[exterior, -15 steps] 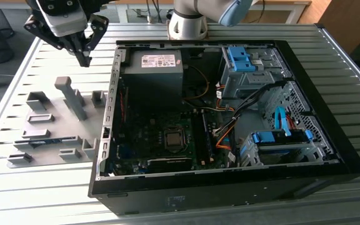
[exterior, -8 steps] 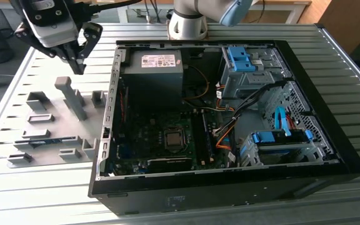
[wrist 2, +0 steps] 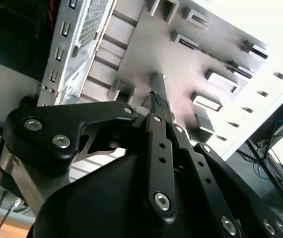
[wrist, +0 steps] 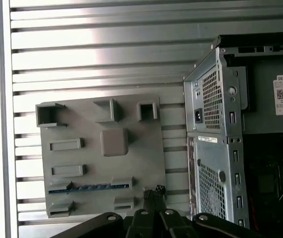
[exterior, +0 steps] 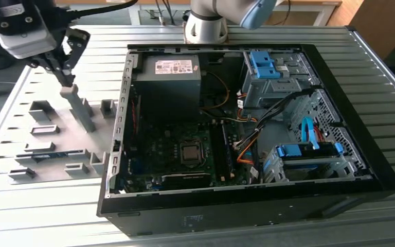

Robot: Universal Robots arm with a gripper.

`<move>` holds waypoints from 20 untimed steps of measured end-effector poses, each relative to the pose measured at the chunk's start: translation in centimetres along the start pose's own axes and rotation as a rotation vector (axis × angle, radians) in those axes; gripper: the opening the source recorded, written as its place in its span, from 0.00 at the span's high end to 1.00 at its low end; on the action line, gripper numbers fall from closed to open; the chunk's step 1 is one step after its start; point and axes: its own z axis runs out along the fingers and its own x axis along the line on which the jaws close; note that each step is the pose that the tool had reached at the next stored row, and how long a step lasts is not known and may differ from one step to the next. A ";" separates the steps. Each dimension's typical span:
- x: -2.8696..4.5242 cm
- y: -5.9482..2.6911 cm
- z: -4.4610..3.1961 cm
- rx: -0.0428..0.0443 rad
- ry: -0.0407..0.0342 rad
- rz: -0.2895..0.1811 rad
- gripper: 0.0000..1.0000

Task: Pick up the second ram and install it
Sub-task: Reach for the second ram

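Watching second ram [wrist: 89, 187]: thin flat blue-green strip, seated on edge in slot of matte grey fixture plate [wrist: 146, 148]. Short grey blocks [wrist: 66, 145] stand around it. My gripper [wrist 2: 156, 94], black metal, jaws pinched together, gripping nothing, hangs above tall grey block [exterior: 81, 110], apart from ram. Open black computer case [exterior: 218, 218] just beside plate on ribbed metal table [exterior: 47, 216].

Tall fixture block [exterior: 81, 109] just beneath gripper [exterior: 66, 81]
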 end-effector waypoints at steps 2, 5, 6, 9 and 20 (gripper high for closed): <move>0.69 -0.38 0.02 -0.0001 0.0000 0.000 0.89; 1.81 -0.90 0.05 0.0000 0.0000 0.000 0.89; 2.24 -1.04 0.06 -0.0001 0.0000 0.000 0.89; 3.57 -1.37 0.07 0.0000 0.0000 0.000 0.89; 7.50 -2.76 0.11 0.0002 0.0002 0.000 0.89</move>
